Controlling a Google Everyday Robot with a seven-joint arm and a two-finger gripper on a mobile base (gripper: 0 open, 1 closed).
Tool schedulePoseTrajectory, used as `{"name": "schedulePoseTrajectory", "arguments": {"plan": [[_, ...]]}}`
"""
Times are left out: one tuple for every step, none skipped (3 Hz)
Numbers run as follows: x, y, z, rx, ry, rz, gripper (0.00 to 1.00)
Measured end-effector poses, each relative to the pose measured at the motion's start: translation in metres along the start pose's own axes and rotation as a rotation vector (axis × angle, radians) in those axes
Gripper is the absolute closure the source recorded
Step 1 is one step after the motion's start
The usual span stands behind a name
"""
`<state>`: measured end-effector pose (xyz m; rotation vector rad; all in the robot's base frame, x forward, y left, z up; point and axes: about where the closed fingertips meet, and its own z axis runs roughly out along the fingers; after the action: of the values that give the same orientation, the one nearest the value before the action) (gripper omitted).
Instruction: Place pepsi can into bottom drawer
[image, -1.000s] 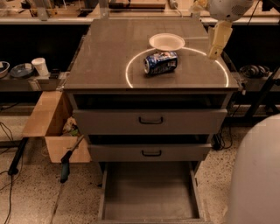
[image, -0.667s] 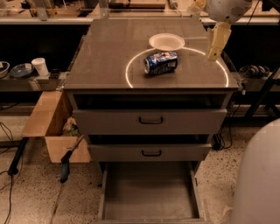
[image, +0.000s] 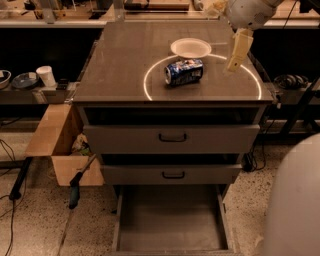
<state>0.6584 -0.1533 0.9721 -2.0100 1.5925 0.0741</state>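
The pepsi can (image: 183, 72) lies on its side on the grey cabinet top (image: 125, 65), just in front of a white round bowl (image: 190, 48). The bottom drawer (image: 170, 220) is pulled out at floor level, its flat grey floor bare. My gripper (image: 236, 59) hangs from the white arm at the upper right, above the cabinet top, to the right of the can and apart from it. It holds nothing.
Two upper grey drawers (image: 171, 138) with black handles sit above the bottom drawer. An open cardboard box (image: 55, 142) stands on the floor at the left. A white cup (image: 46, 76) sits on a side shelf. My white base (image: 295, 200) fills the lower right.
The gripper has shifted very slightly left toward the can. The can, bowl and drawers have not moved.
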Motion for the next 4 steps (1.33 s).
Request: {"name": "schedulePoseTrajectory", "arguments": {"plan": [[-0.003, -0.013, 0.018, -0.011, 0.003, -0.028, 0.00], [-0.010, -0.029, 0.042, -0.027, 0.009, -0.066, 0.00], [-0.010, -0.044, 0.068, -0.033, 0.030, -0.088, 0.00], [-0.010, -0.044, 0.068, -0.033, 0.029, -0.088, 0.00]]}}
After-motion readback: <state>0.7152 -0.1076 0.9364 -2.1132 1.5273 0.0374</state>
